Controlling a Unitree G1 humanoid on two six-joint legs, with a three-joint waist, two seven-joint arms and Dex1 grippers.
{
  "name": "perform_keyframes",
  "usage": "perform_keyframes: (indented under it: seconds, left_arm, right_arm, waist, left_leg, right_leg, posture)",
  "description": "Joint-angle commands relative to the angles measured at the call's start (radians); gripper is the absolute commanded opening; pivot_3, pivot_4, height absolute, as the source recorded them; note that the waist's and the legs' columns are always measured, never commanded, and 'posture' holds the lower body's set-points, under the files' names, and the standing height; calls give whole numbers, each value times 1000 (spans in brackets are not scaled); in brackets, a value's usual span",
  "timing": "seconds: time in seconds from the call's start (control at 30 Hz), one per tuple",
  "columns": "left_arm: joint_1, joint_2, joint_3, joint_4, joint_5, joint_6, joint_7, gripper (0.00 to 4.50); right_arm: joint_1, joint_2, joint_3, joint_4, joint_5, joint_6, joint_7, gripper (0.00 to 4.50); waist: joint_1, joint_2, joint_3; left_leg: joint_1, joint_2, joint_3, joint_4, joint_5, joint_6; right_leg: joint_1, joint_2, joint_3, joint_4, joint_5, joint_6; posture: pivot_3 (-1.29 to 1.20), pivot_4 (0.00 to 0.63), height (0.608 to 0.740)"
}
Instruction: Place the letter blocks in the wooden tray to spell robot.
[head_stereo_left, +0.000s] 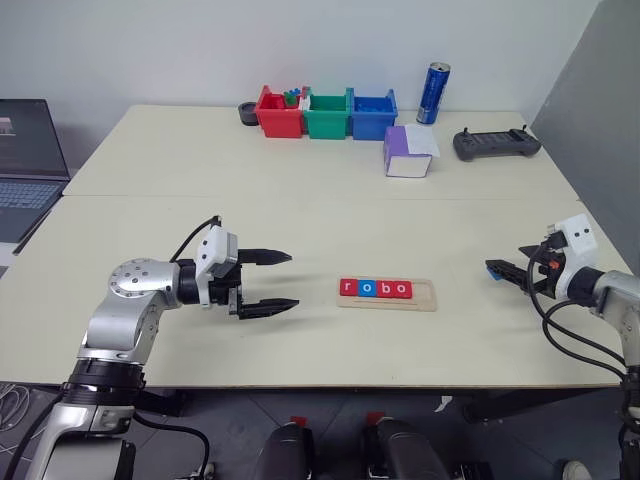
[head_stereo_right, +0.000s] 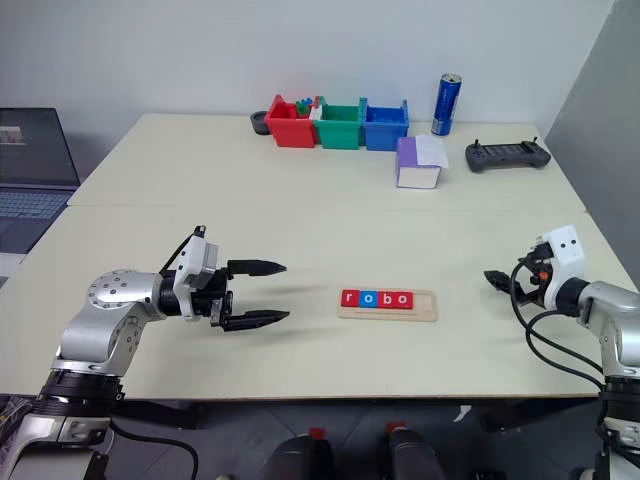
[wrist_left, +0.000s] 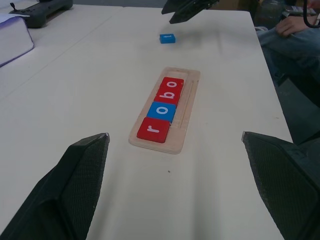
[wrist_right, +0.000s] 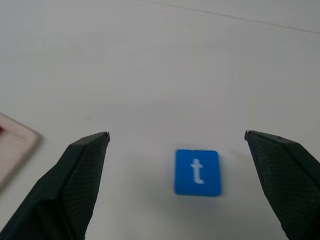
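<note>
Reading r, o, b, o in the long light-wood tray (head_stereo_left: 424, 297), we still lack the blue "t" tile (wrist_right: 197, 172), lying on the bench (head_stereo_left: 300, 215) between our right gripper's (wrist_right: 177, 137) released jaws, our left gripper's (head_stereo_left: 285, 280) also spread.

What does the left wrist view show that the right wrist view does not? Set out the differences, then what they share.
Left wrist view alone: four letter blocks spelling r, o, b, o in the wooden tray, a purple-and-white box, a black controller, the right gripper above the table, and a person's hand.

Right wrist view alone: the white t on the blue block, lying flat between the open right fingers.

Both: that loose blue block, the tray and the table.
</note>
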Motion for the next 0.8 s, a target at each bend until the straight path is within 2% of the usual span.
perform_keyframes:
  seconds: [0.03,0.3,0.4,0.63,0.67,0.8]
  left_arm:
    - [-16,6,5,-10,-1,-18,-8,4500]
    - [-5,4,3,-20,-1,-15,-7,4500]
    - [-2,4,4,-22,-2,-15,-6,4500]
    - [-11,4,-1,-8,0,-20,-16,4500]
    - [-13,3,-4,-4,1,-22,-20,4500]
    - [-30,2,-11,13,1,-26,-34,4500]
  right_arm:
    - [-8,23,5,26,-18,-31,-54,4418]
    - [-53,96,40,167,-53,-101,-126,4418]
    - [-41,104,38,182,-53,-120,-139,3863]
    - [27,137,-19,40,-7,-79,-210,1576]
    - [46,150,-31,-2,-1,-63,-236,1451]
    - [144,264,-71,-295,0,27,-404,1464]
  waist:
    - [0,0,0]
    - [-1,0,0]
    - [0,0,0]
    - [0,0,0]
    - [1,0,0]
    - [2,0,0]
  left_leg:
    - [0,0,0,0,0,0]
    - [0,0,1,0,2,-3]
    - [0,0,0,0,2,-3]
    - [0,0,0,0,2,-3]
    - [0,0,0,0,2,-3]
    - [0,0,0,-1,2,-3]
  right_leg:
    - [0,0,0,0,0,0]
    - [0,0,1,0,0,0]
    - [0,0,1,0,0,0]
    - [0,0,1,0,0,0]
    - [0,0,1,0,0,0]
    - [0,0,0,0,0,0]
  posture:
    - [0,150,740]
    - [0,150,740]
    - [0,150,740]
    - [0,150,740]
    - [0,150,740]
    - [0,150,740]
